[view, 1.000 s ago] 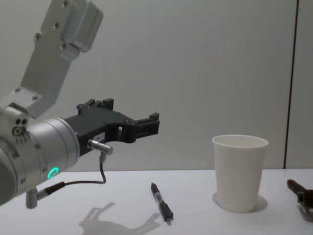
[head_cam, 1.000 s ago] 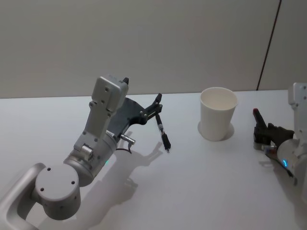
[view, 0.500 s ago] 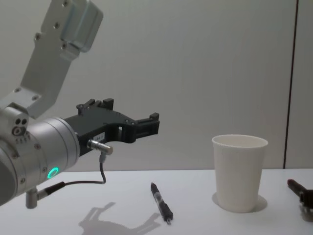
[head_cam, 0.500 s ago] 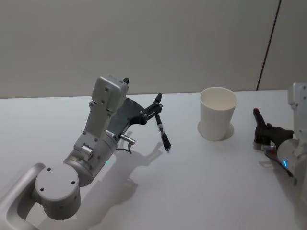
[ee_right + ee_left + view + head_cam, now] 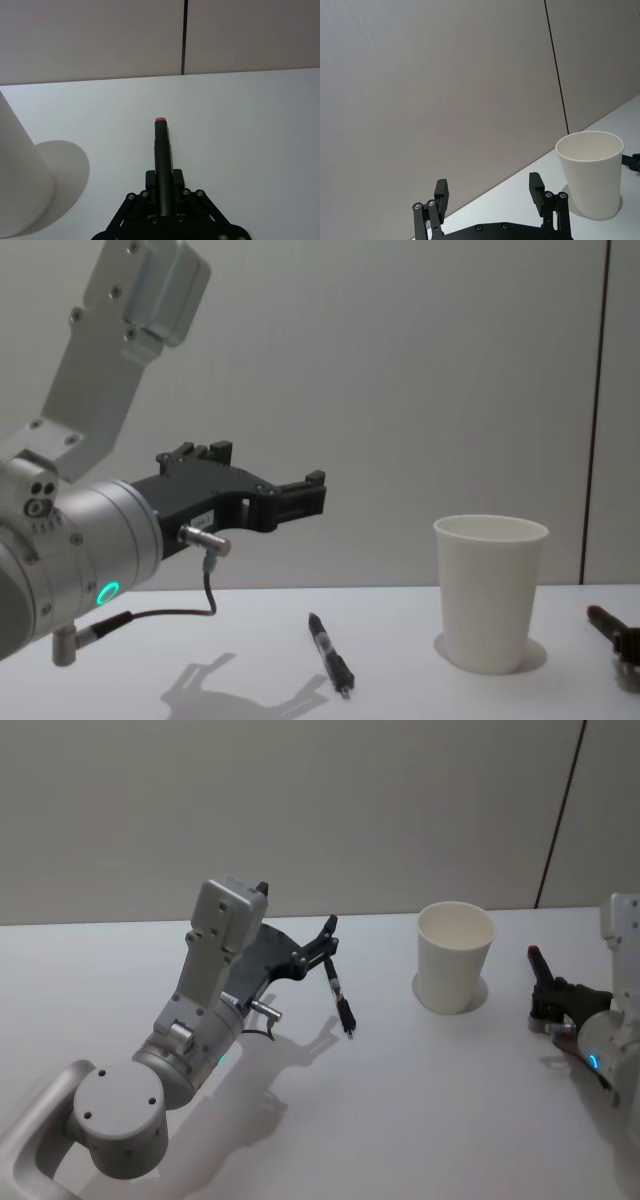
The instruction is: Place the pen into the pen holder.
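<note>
The pen holder [image 5: 455,958] is a plain white paper cup standing upright on the white table, also seen in the chest view [image 5: 490,590] and the left wrist view [image 5: 590,175]. A black pen [image 5: 340,992] with a white band lies flat on the table left of the cup [image 5: 330,655]. My left gripper [image 5: 329,932] hovers open above the far end of that pen, well off the table [image 5: 314,492], nothing between its fingers [image 5: 441,192]. Right of the cup, my right gripper [image 5: 164,177] sits low, shut on a second black pen [image 5: 161,145] with a red end [image 5: 537,963].
The white table [image 5: 420,1100] runs back to a plain grey wall with a dark vertical seam [image 5: 560,815]. The left arm's grey wrist and elbow [image 5: 200,1010] loom over the table's left side. Bare table lies between the lying pen and the cup.
The right gripper with its red-ended pen has stayed in place. The left arm, the lying pen and the cup have not moved.
</note>
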